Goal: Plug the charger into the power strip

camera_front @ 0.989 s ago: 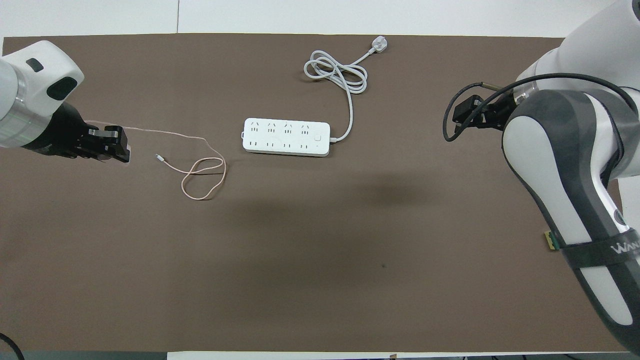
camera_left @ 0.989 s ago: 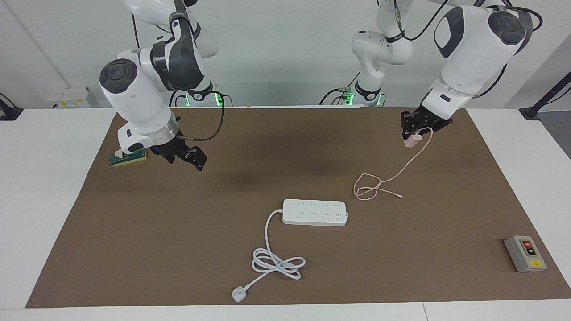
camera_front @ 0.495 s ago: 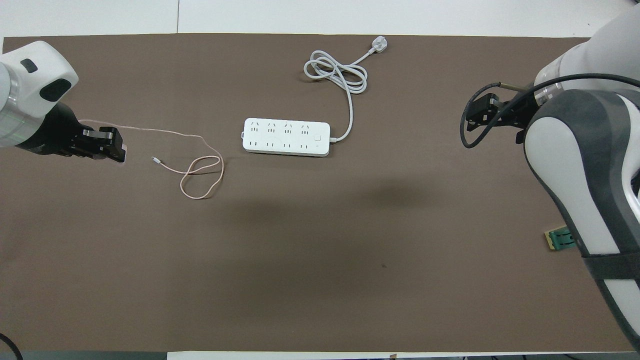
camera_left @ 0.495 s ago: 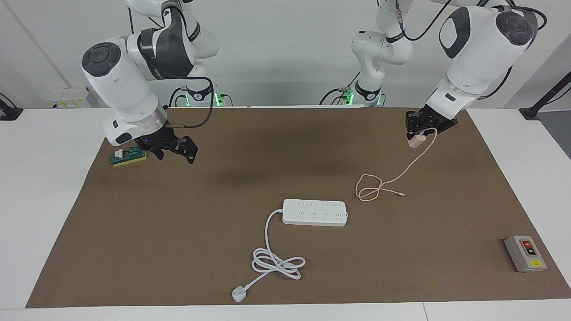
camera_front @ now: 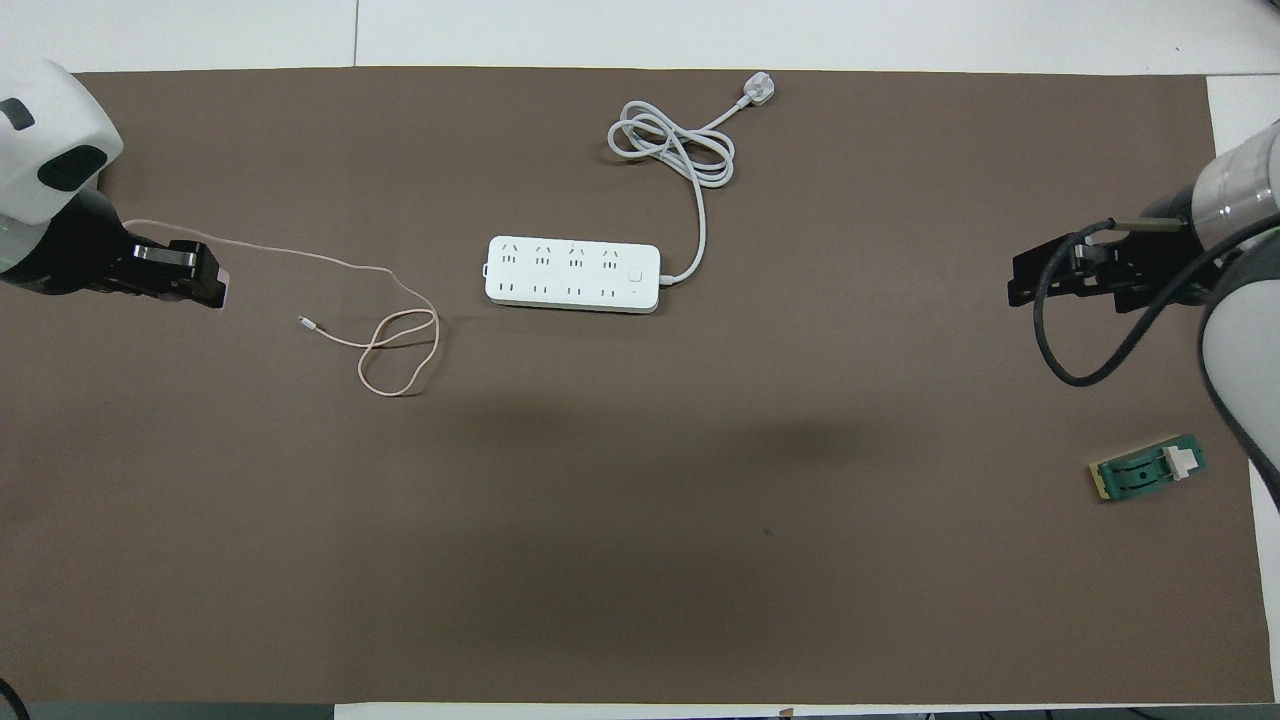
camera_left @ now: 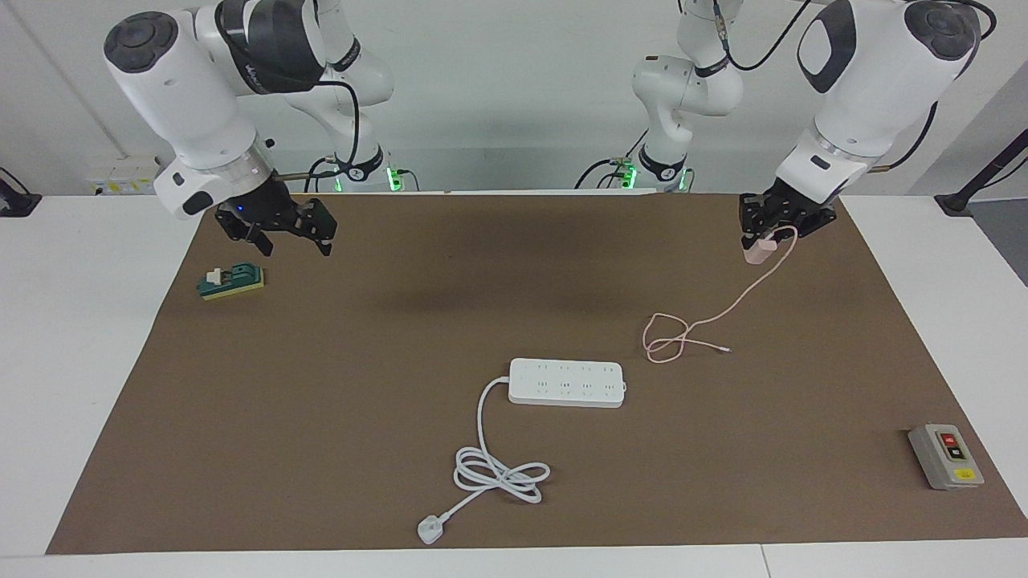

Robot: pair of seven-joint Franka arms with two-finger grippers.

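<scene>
The pale pink charger (camera_left: 755,254) is held in my left gripper (camera_left: 760,239), which is shut on it above the brown mat toward the left arm's end of the table. In the overhead view the left gripper (camera_front: 200,286) hides most of the charger. Its thin pink cable (camera_left: 683,333) trails down to a loop on the mat (camera_front: 400,345). The white power strip (camera_left: 566,383) lies flat mid-table, sockets up, also in the overhead view (camera_front: 573,274). My right gripper (camera_left: 293,231) hangs empty over the mat toward the right arm's end (camera_front: 1040,280).
The strip's thick white cord (camera_left: 494,470) coils farther from the robots and ends in a white plug (camera_left: 430,530). A grey switch box (camera_left: 945,456) sits toward the left arm's end. A small green block (camera_left: 233,281) lies on the mat toward the right arm's end.
The right arm rose and drew back toward its end of the table, uncovering the green block. The left gripper carried the charger a little toward the left arm's end, dragging the cable.
</scene>
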